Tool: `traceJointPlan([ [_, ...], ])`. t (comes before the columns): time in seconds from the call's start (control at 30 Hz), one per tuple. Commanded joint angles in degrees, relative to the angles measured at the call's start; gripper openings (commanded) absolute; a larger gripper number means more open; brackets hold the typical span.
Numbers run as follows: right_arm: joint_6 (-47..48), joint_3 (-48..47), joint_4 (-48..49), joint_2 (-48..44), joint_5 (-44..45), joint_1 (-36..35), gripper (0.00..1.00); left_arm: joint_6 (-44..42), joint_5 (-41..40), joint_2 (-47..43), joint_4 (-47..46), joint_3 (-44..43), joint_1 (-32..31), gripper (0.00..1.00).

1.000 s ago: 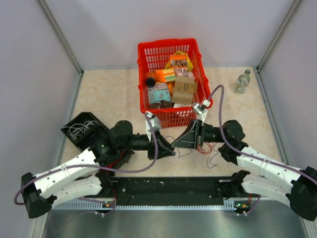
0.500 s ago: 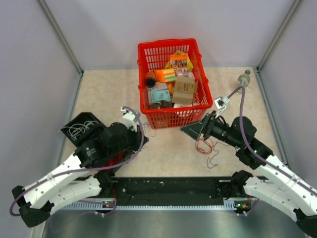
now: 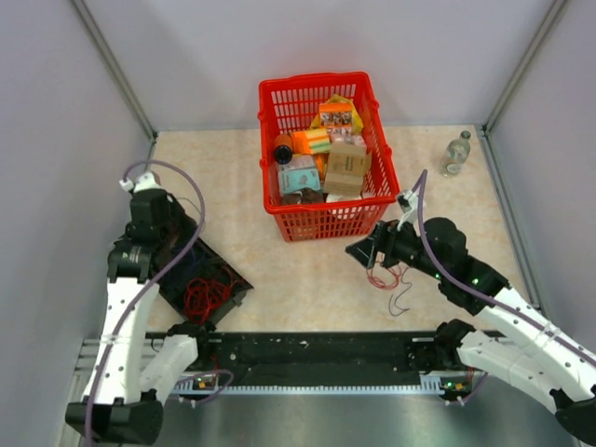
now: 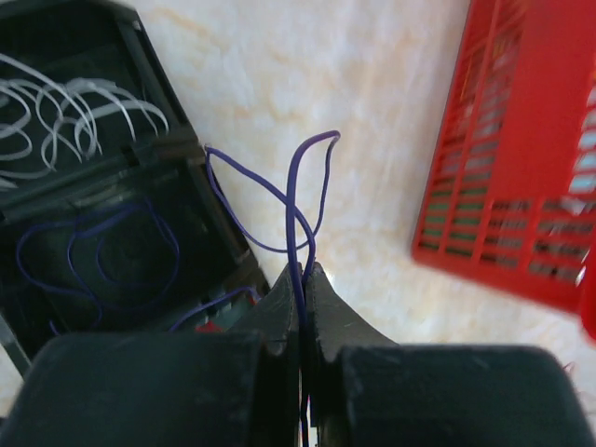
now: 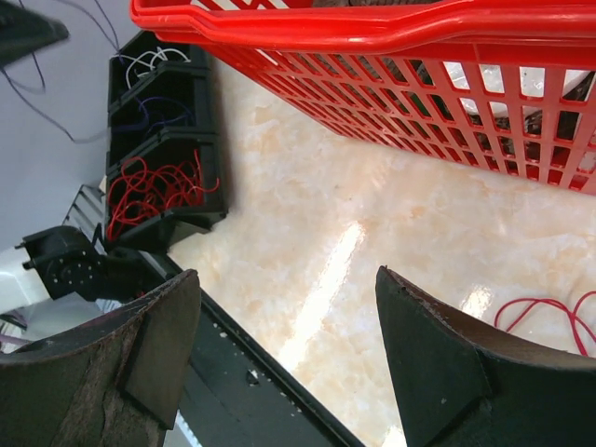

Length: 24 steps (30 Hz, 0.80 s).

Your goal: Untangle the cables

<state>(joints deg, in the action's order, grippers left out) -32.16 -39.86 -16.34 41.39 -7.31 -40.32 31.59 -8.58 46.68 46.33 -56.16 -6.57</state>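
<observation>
The cables (image 3: 391,277) lie as a small loose red tangle, with one dark strand (image 3: 402,303), on the table in front of the red basket. My right gripper (image 3: 368,253) hangs open just left of them with nothing between its fingers (image 5: 287,273); a red loop (image 5: 549,317) shows at the lower right of its wrist view. My left gripper (image 4: 303,270) is shut on a thin purple wire (image 4: 296,186) that loops up from the jaws. It hovers at the edge of the black compartment tray (image 4: 177,154), far left of the tangle.
The black tray (image 3: 228,279) holds red wires (image 3: 200,296), purple wires (image 4: 102,251) and white wires (image 4: 56,102) in separate compartments. A red basket (image 3: 279,102) full of packages stands at the back centre. A small bottle (image 3: 455,154) is at the back right.
My left arm swung from the table's middle to the far left over the tray, shutting on the purple wire. My right gripper opened and drew back to the right, leaving the red tangle on the table.
</observation>
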Motion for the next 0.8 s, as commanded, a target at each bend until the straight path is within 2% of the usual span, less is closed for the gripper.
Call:
traceJointPlan([
  [0.0, 2.3, -1.5, -1.1, -1.8, 1.0, 0.6, 0.75, -3.1, 10.5, 5.1, -6.3, -7.9, 10.9, 0.00],
  [0.1, 2.5, -1.0, -1.5, -2.6, 1.7, 0.8, 0.75, -2.4, 9.1, 8.1, -2.0, -10.7, 15.2, 0.00],
  [0.23, 3.4, -1.0, -1.6, -2.3, 2.1, 0.6, 0.75, 1.4, 9.8, 8.3, 2.1, -7.0, 19.3, 0.00],
  [0.3, 4.0, -1.2, -1.3, -1.5, 1.2, 0.7, 0.75, -0.4, 11.6, 5.7, -2.3, -0.7, 19.5, 0.00],
  [0.37, 4.3, -1.5, -1.2, -0.8, 0.5, 0.6, 0.75, -3.2, 13.9, 1.0, -11.2, 6.4, 19.6, 0.00],
  [0.43, 4.4, -1.4, -0.9, -0.7, 0.5, 0.8, 0.75, -2.6, 12.1, -1.9, -15.6, 11.1, 19.6, 0.00],
  [0.5, 4.5, -1.4, -1.1, -1.1, 0.6, 0.8, 0.75, -0.8, 10.1, -2.3, -15.6, 13.0, 19.7, 0.00],
  [0.63, 4.4, -0.3, -1.2, -2.9, 1.5, 0.8, 0.75, 5.7, -2.1, 0.4, -8.2, 14.1, 19.9, 0.00],
  [0.77, 3.9, 0.4, -1.4, -2.5, 1.4, 0.8, 0.75, 12.8, -5.2, 6.0, -3.9, 13.6, 21.2, 0.00],
])
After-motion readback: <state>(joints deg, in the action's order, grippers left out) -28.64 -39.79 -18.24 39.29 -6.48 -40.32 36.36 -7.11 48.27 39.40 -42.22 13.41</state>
